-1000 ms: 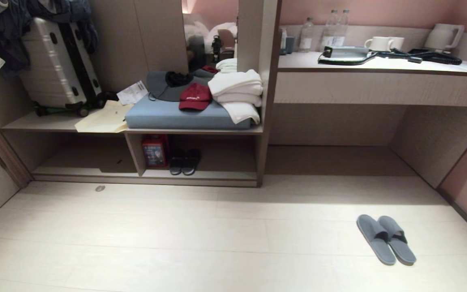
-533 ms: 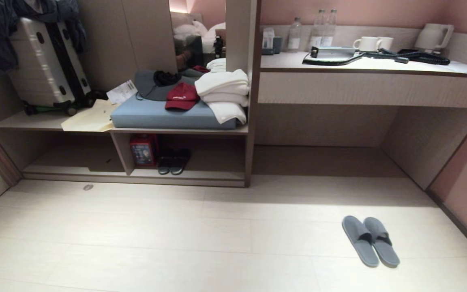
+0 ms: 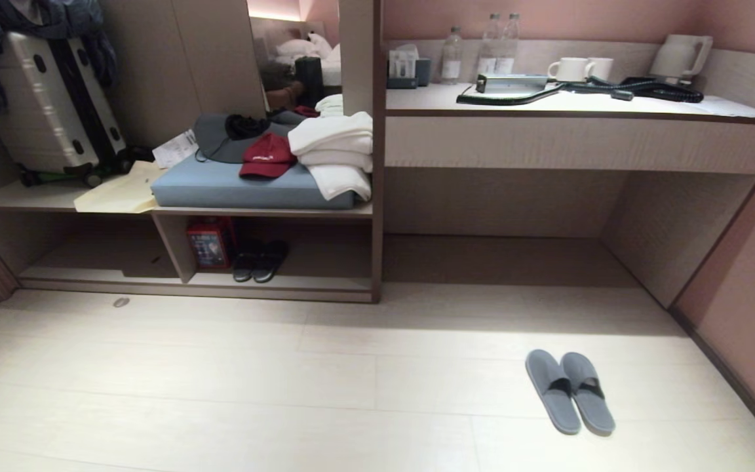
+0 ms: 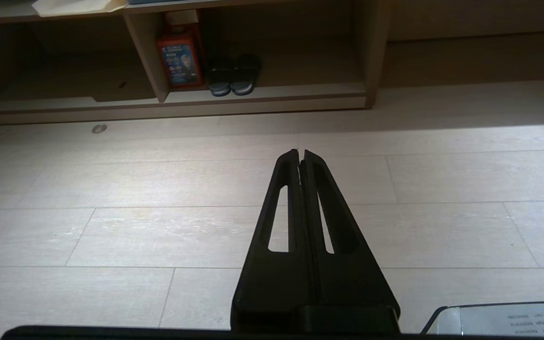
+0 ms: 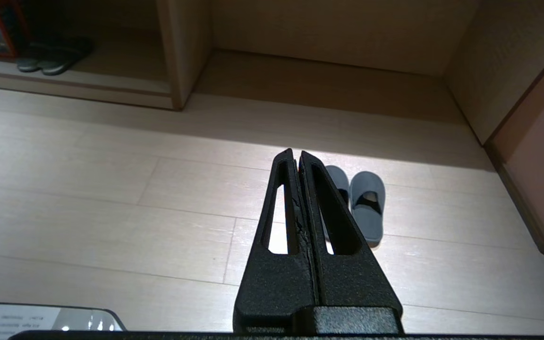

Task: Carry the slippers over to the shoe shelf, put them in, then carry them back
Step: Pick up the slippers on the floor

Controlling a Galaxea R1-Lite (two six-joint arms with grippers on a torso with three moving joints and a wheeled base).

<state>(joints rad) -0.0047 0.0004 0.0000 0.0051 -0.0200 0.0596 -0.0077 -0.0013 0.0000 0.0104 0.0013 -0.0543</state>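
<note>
Flat grey-blue fabric slippers lie paired on the pale floor, well clear of the low beige shoe shelf. Left gripper and right gripper closed, empty. Probably best: approach squarely, open jaws, pinch both bands together.

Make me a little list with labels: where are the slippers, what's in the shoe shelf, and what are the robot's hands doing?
slippers: grey-blue slippers, side by side on the floor, right of the unit
shoe shelf: shoe shelf holds dark shoes and a red box
left gripper: left gripper, jaws shut, empty, above bare floor
right gripper: right gripper, jaws shut, empty, slippers just beyond it
</note>
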